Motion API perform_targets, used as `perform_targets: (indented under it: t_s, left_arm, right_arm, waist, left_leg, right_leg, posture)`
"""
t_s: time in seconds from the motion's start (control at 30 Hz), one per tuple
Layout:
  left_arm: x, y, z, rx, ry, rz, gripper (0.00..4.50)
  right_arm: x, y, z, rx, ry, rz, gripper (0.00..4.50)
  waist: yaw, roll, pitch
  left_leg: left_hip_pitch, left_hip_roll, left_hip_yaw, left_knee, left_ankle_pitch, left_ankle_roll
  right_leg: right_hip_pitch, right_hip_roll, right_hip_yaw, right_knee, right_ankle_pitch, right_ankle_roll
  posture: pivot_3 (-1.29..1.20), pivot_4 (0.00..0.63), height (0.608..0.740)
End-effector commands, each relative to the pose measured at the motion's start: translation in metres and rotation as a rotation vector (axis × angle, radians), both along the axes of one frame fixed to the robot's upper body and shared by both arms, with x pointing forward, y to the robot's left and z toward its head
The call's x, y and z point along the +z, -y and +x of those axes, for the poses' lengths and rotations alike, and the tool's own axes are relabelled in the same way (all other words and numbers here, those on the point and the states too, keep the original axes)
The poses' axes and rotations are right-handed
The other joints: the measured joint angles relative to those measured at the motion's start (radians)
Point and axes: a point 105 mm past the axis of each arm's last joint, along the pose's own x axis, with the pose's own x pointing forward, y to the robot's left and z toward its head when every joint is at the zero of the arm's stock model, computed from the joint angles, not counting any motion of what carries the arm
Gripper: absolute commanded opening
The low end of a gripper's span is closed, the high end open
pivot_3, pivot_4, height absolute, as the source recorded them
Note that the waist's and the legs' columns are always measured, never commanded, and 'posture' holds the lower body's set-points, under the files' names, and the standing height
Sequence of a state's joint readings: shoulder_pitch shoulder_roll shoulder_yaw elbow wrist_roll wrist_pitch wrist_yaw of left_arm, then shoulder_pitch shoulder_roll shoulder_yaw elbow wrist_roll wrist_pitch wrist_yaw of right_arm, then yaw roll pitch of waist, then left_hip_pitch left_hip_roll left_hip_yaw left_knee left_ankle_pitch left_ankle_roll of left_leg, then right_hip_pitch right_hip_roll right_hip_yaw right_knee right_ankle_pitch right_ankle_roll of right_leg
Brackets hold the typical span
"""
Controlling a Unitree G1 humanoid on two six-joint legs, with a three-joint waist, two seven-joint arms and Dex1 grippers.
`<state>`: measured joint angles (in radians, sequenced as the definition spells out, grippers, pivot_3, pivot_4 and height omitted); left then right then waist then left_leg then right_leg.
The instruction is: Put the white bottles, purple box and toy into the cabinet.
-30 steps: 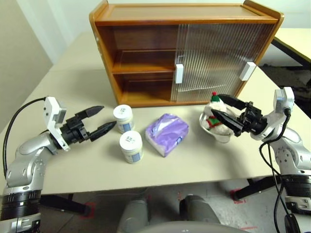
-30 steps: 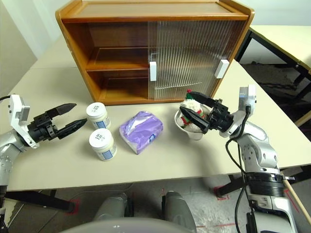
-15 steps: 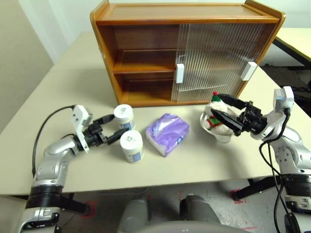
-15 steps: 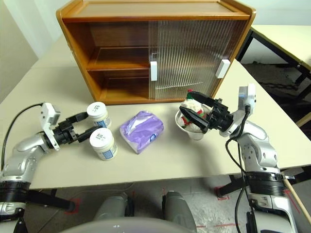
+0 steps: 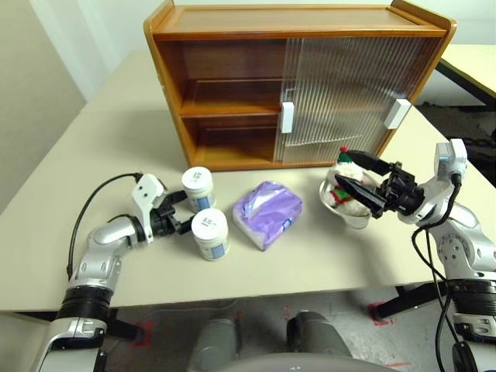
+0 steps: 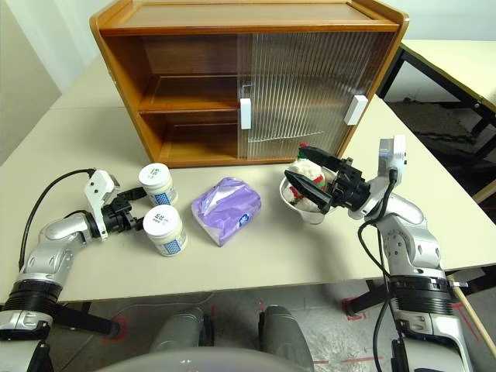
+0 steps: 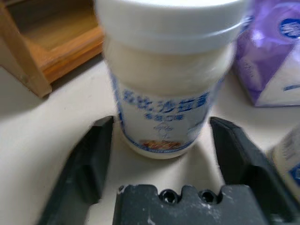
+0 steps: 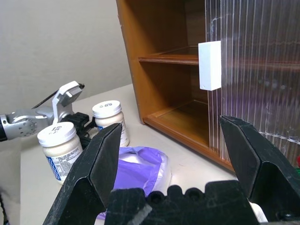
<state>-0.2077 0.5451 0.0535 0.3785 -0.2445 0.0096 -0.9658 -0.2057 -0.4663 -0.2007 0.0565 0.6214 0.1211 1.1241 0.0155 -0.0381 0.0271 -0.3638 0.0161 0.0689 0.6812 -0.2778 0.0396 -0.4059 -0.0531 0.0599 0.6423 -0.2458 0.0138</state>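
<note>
Your left wrist view alone shows the left gripper (image 7: 161,140) straddling one white bottle (image 7: 166,79), fingers apart, not clamped | right gripper (image 5: 358,174) open above toy (image 5: 342,174) | two bottles, one purple box (image 5: 266,213) — all on table (image 5: 325,256), cabinet (image 5: 298,77) behind.

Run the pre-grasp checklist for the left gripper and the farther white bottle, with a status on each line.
1. Left gripper jaws apart, one finger on each side of the farther white bottle: ok.
2. Fingers touching the bottle: cannot tell; the left wrist view shows a gap at both sides.
3. Bottle upright, lid on: ok.
4. Other white bottle and purple box apart from the targeted one: ok.
5. Left half of the cabinet uncovered, both shelves bare: ok.
6. Right gripper open, hovering at the toy in its white bowl, away from the left arm's path: ok.
</note>
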Motion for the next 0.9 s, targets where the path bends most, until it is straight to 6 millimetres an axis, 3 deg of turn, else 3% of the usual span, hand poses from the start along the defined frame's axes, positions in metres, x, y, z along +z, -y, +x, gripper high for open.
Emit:
perform_targets:
  t_s: [0.03, 0.23, 0.57, 0.9]
  left_arm:
    - [0.001, 0.01, 0.009, 0.011, 0.016, -0.02, 3.0]
    - [0.005, 0.022, 0.014, -0.01, 0.038, -0.042, 2.97]
    - [0.011, 0.024, 0.015, -0.009, 0.056, -0.062, 2.97]
    - [0.047, 0.041, 0.044, 0.031, 0.148, -0.049, 2.97]
  right_arm:
    - [0.002, -0.003, -0.001, 0.001, 0.002, 0.016, 4.5]
    - [0.002, -0.003, -0.002, 0.0, -0.001, 0.013, 4.5]
    - [0.002, -0.002, -0.002, -0.003, 0.0, 0.003, 4.5]
    - [0.003, -0.007, -0.004, 0.014, 0.018, 0.01, 4.5]
  waist:
    - [0.001, 0.0, 0.0]
    - [0.001, 0.0, 0.0]
    - [-0.001, 0.0, 0.0]
    - [0.001, -0.001, 0.001]
  left_leg:
    - [0.0, 0.0, 0.0, 0.0, 0.0, 0.0]
    - [-0.001, 0.0, 0.0, 0.0, 0.0, 0.0]
    - [-0.004, 0.0, -0.001, 0.0, 0.0, 0.0]
    - [-0.005, -0.001, -0.002, 0.0, 0.0, 0.0]
  right_leg:
    - [0.0, 0.0, 0.0, 0.0, 0.0, 0.0]
    - [0.0, 0.0, 0.0, 0.0, 0.0, 0.001]
    - [-0.002, 0.0, -0.001, 0.0, 0.0, 0.001]
    - [-0.002, 0.001, -0.001, -0.001, 0.001, 0.001]
  posture:
    - [0.04, 0.0, 0.74]
    - [0.04, 0.0, 0.74]
    - [0.04, 0.0, 0.74]
    - [0.04, 0.0, 0.74]
